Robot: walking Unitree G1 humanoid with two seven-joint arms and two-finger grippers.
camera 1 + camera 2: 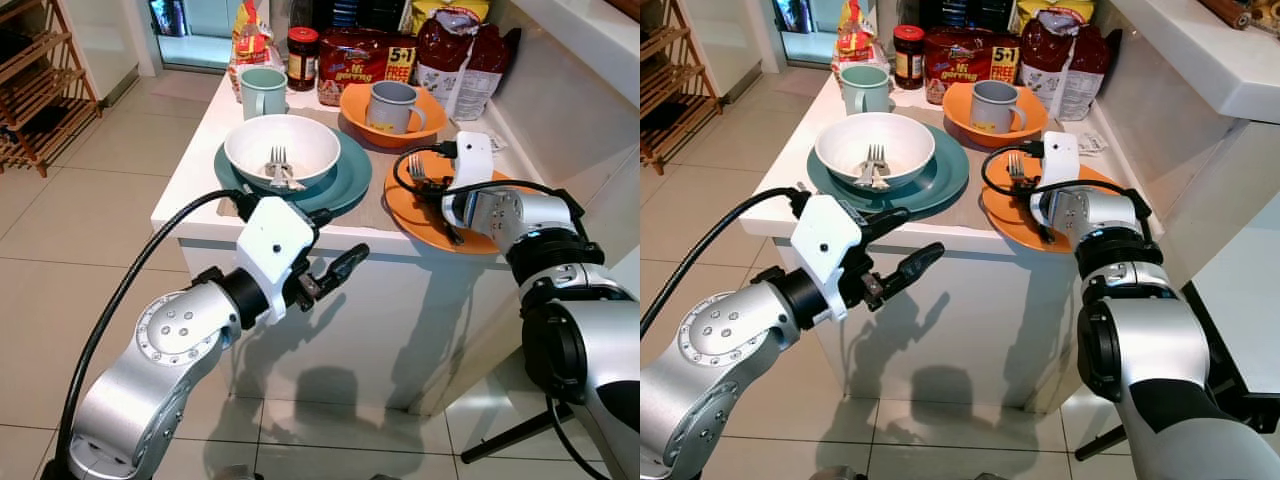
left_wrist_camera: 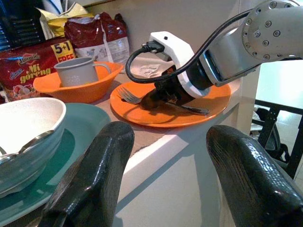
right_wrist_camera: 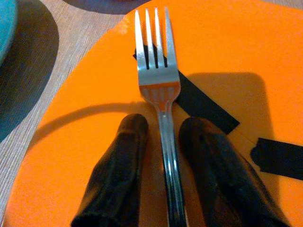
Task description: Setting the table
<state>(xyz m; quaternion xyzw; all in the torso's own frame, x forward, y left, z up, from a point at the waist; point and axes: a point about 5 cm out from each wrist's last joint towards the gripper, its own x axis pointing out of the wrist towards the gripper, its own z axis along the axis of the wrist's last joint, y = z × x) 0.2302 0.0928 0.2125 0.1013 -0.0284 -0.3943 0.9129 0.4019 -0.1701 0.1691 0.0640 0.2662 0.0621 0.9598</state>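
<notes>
The right gripper [image 3: 163, 165] is down on the orange plate [image 1: 425, 215] at the near right corner of the white table [image 1: 190, 190], its two black fingers [image 3: 118, 170] set either side of the handle of a metal fork [image 3: 158, 90]; the fingers straddle the handle closely, but whether they actually press on it cannot be told from the wrist view. The fork lies flat on the plate, tines pointing away from the robot toward the orange bowl [image 1: 360, 125] holding a grey mug [image 1: 392, 105]. Judged as a handled item, the fork is light, rigid and smooth, likely slippery against hard finger pads, and its low profile on the plate leaves little room to get under it. The narrow handle just behind the neck, where the fingers now sit, is the sensible hold; a firm squeeze across the flat edges should prevent it from swivelling. The plate itself may slide if pushed. The left gripper [image 1: 335, 272] hangs in front of the table edge, higher than the teal plate [image 1: 355, 175], fingers spread and holding nothing. The white bowl [image 1: 310, 135] on that plate already contains cutlery [image 1: 280, 170], and a pale green mug [image 1: 262, 92] stands behind it.
</notes>
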